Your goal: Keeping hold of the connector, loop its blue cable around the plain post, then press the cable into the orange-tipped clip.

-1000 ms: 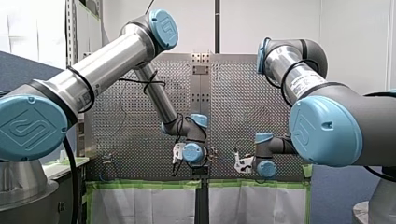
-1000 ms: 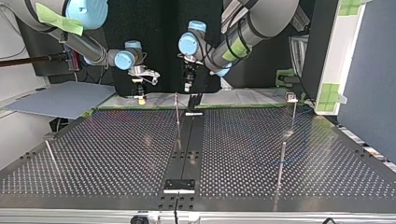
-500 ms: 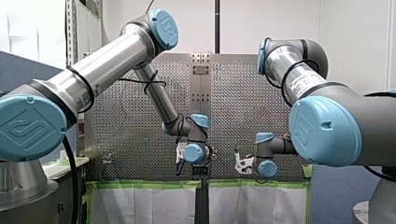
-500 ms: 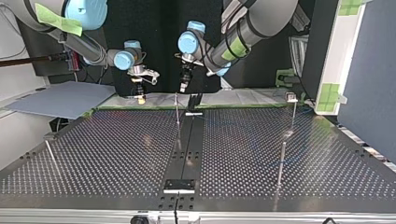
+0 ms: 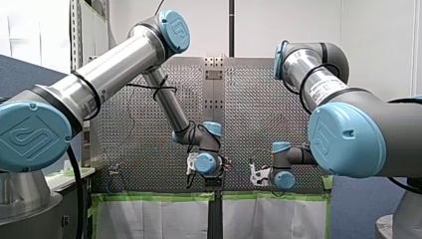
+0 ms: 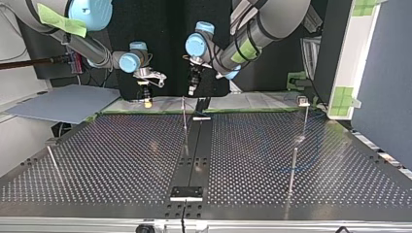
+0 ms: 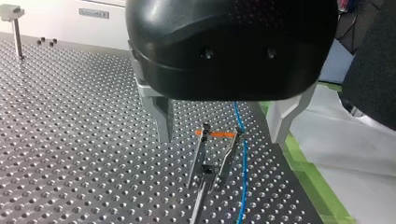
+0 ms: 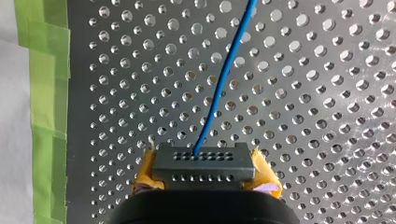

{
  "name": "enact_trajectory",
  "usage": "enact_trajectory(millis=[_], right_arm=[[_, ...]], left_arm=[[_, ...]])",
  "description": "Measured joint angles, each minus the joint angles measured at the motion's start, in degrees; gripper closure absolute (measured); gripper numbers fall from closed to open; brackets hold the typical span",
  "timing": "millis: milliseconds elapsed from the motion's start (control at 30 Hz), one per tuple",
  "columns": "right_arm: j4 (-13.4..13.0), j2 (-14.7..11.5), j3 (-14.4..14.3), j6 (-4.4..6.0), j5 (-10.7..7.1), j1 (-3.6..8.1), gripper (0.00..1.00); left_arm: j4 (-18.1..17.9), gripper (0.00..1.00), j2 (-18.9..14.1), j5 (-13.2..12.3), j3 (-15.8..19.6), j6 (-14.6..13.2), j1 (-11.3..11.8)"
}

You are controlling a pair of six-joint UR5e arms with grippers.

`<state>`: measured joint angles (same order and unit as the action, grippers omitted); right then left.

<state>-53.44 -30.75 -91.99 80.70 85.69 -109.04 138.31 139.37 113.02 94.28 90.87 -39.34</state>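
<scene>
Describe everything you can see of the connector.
The connector is a dark grey rectangular block, seemingly plastic, with two rows of tiny holes across the face that shows. The blue cable leaves the row farther from my right gripper, near its middle, and runs off over the perforated table. The gripper is shut on it, a yellow pad against each end. It sits level between them; whether it touches the table cannot be told.

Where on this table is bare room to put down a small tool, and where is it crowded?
Top view: the perforated plate between the leaning post at the left and the black centre strip is bare. Crowded: the far edge, where my left gripper hangs open over the orange-tipped clip, and the right half, crossed by the blue cable.
</scene>
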Motion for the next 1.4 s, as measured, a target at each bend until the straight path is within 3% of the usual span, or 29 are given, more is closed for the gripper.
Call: enact_trajectory(millis=[400, 667, 833, 1000, 1400], right_arm=[[-0.1, 0.0, 0.0, 0.13, 0.07, 0.04, 1.00], [0.0, 0.0, 0.0, 0.30, 0.14, 0.14, 1.00], [0.1, 0.0, 0.0, 0.31, 0.18, -0.10, 1.00], [1.2, 0.0, 0.0, -0.04, 0.23, -0.29, 1.00], [3.6, 0.0, -0.1, -1.00, 0.41, -1.04, 1.00]], left_arm=[[1.0, 0.00, 0.0, -2.6, 0.0, 1.4, -0.1], [1.0, 0.00, 0.0, -2.7, 0.0, 1.7, -0.1], [1.3, 0.00, 0.0, -2.6, 0.0, 3.3, -0.1], [2.1, 0.00, 0.0, -2.6, 0.0, 5.1, -0.1], [4.5, 0.00, 0.0, -1.8, 0.0, 6.2, 0.3]])
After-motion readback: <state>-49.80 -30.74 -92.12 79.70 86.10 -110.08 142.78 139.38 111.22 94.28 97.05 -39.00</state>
